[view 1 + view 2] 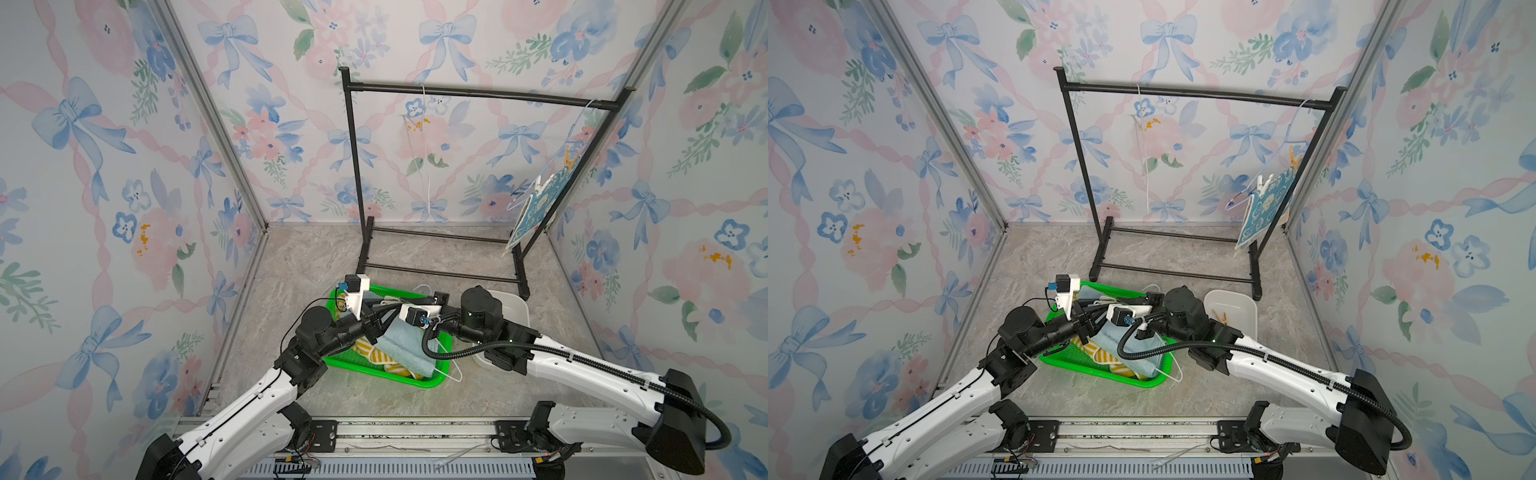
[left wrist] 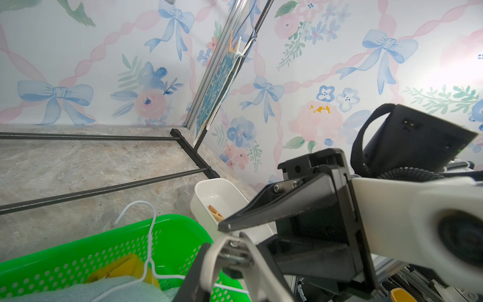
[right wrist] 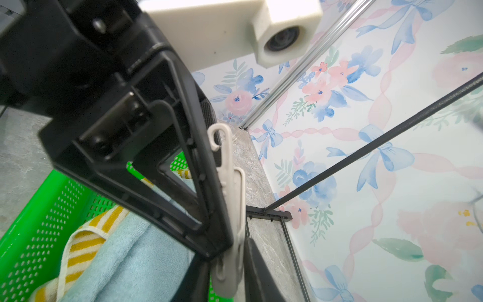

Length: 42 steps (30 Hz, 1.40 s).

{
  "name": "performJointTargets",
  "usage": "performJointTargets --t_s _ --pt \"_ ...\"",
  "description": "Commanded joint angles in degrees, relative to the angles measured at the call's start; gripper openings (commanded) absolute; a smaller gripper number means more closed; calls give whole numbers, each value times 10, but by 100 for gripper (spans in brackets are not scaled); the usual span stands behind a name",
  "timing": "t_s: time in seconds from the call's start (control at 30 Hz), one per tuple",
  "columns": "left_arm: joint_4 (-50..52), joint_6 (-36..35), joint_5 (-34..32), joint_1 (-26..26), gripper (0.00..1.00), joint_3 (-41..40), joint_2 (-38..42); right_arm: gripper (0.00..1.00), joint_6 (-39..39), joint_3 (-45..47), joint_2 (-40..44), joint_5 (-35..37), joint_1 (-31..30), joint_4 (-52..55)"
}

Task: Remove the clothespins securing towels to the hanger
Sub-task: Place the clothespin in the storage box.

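Above the basket [image 1: 345, 362], the left gripper [image 2: 228, 249] holds the grey pin [image 3: 230, 188] and the right gripper [image 3: 228, 272] clamps its free end; left should release only once right's hold is sure.

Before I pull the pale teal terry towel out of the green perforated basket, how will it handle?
Probably floppy: the pale teal terry towel lies in soft folds, so it should drape. Its looped pile looks grippy, unlikely to slip. A white wire hanger lies across it and a yellow-and-white striped towel against it; both may drag along.

pale clothespin [image 3: 228, 167] half hidden behind black fingers [image 3: 206, 188]
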<state>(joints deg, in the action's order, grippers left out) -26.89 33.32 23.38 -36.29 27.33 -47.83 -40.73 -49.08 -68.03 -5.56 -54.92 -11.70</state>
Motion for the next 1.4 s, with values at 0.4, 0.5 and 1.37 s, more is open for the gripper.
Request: performJointTargets --t_s 0.4,0.5,1.37 --pt "-10 4 6 2 45 14 8 6 10 -30 1 24 -11 12" --pt "-10 3 7 1 50 12 12 3 15 -31 1 29 -11 16" --pt "336 -337 -141 4 97 143 99 0 155 -75 42 177 -10 127"
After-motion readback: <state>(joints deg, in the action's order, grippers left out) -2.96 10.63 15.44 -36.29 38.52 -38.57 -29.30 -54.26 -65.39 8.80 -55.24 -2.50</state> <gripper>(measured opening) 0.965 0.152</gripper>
